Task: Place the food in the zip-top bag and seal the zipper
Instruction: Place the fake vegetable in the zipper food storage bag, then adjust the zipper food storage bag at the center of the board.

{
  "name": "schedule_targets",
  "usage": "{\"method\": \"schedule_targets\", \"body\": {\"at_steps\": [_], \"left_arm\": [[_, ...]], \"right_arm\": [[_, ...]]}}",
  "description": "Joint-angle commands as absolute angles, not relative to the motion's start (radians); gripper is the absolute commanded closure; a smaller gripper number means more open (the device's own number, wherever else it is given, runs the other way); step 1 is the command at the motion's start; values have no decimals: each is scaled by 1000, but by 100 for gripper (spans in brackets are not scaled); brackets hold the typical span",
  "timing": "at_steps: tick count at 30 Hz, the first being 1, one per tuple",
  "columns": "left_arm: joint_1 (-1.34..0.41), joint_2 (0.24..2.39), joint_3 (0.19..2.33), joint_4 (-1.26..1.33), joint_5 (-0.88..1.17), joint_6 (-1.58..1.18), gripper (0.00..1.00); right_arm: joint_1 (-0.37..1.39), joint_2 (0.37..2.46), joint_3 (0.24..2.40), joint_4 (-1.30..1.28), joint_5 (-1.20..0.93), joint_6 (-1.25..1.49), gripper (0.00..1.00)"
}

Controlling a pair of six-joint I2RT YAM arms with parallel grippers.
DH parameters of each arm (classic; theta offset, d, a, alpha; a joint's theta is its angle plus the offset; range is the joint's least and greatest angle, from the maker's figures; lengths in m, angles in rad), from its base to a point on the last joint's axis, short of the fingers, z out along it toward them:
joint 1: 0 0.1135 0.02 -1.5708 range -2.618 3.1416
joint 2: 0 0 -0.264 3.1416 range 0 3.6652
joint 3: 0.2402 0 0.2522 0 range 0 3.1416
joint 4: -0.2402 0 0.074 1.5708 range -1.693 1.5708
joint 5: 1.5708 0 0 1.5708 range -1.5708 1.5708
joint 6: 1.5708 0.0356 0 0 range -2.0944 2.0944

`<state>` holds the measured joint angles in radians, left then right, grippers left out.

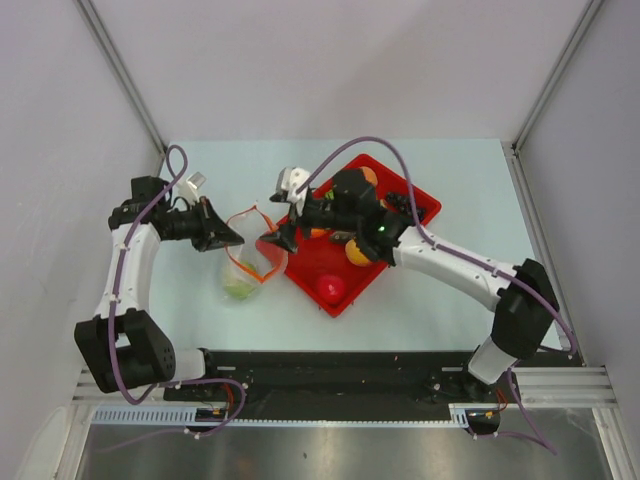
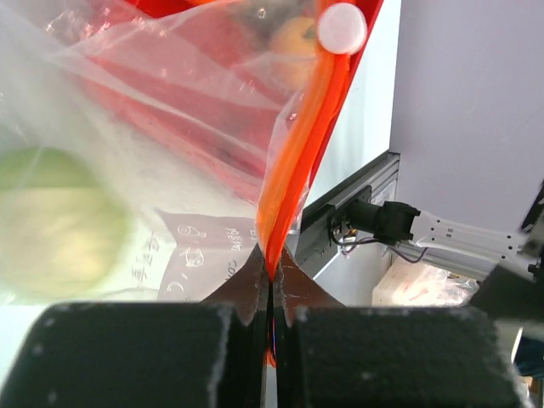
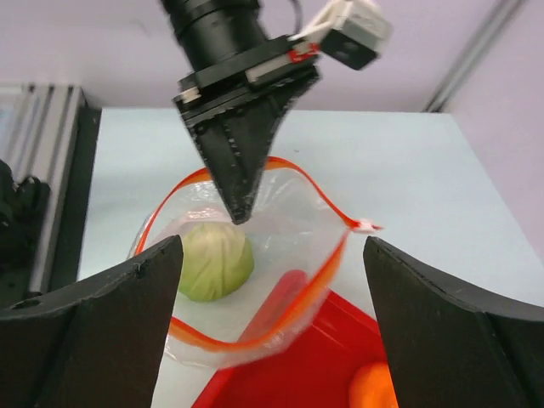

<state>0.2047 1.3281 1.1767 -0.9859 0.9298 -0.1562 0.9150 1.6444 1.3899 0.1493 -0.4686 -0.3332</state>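
We found the zip-top bag (image 1: 250, 262) lying on the table (image 1: 450, 300) left of centre in the overhead view, its mouth held up and gaping, with a green cabbage (image 1: 238, 287) already resting inside. The left gripper (image 1: 225, 237) reached in from the left of the frame, and its wrist view showed its jaws pressed together on the orange-red zipper (image 2: 297, 144), the strip running up from them toward the white slider tab (image 2: 342, 27) at the top of that view. The right gripper (image 1: 283, 238) hung at the opposite, right-hand lip of the mouth, just where the bag meets the red tray (image 1: 420, 195); its own camera showed its jaws spread wide with nothing between them, looking down into the opening at the cabbage. We judged that the next move turned on the remaining food: the tomato (image 1: 331, 288) and an orange (image 1: 358, 250) lay in the tray to the right of the bag, beneath and beside the right arm and well apart from the left one. The mouth's long axis ran roughly front to back between the two grippers, so the free right arm looked the nearer and better placed to fetch another piece.
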Motion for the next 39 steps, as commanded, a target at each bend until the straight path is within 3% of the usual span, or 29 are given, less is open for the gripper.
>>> {"method": "schedule_targets", "body": {"at_steps": [1, 11, 13, 16, 17, 19, 23, 26, 28, 35, 37, 39], "left_arm": [[201, 1287, 1187, -939, 1005, -164, 100], [199, 1266, 1160, -902, 993, -195, 100], [199, 1269, 1166, -916, 968, -178, 99], [199, 1269, 1181, -956, 908, -129, 92], [199, 1267, 1186, -965, 881, -118, 89], [199, 1258, 1198, -991, 781, -78, 77], [199, 1224, 1215, -1008, 622, -28, 56], [199, 1201, 1223, -1011, 566, -9, 48], [199, 1198, 1230, -1015, 552, -11, 49], [199, 1195, 1311, -1048, 537, -21, 68], [199, 1198, 1341, -1060, 534, -18, 69], [199, 1200, 1348, -1074, 541, -11, 61]], "right_arm": [[819, 1628, 1408, 69, -479, -12, 9], [788, 1776, 1408, -68, -609, 261, 11], [787, 1811, 1408, -39, -636, 302, 15], [779, 1844, 1430, -15, -673, 363, 60], [769, 1854, 1434, -9, -687, 379, 85], [758, 1856, 1440, 35, -686, 416, 100], [721, 1852, 1445, 107, -724, 462, 100], [715, 1858, 1454, 144, -735, 479, 100], [716, 1862, 1466, 156, -748, 489, 100], [718, 1879, 1483, 137, -732, 482, 100], [710, 1881, 1488, 118, -715, 468, 100], [706, 1884, 1491, 114, -713, 465, 100]]}}
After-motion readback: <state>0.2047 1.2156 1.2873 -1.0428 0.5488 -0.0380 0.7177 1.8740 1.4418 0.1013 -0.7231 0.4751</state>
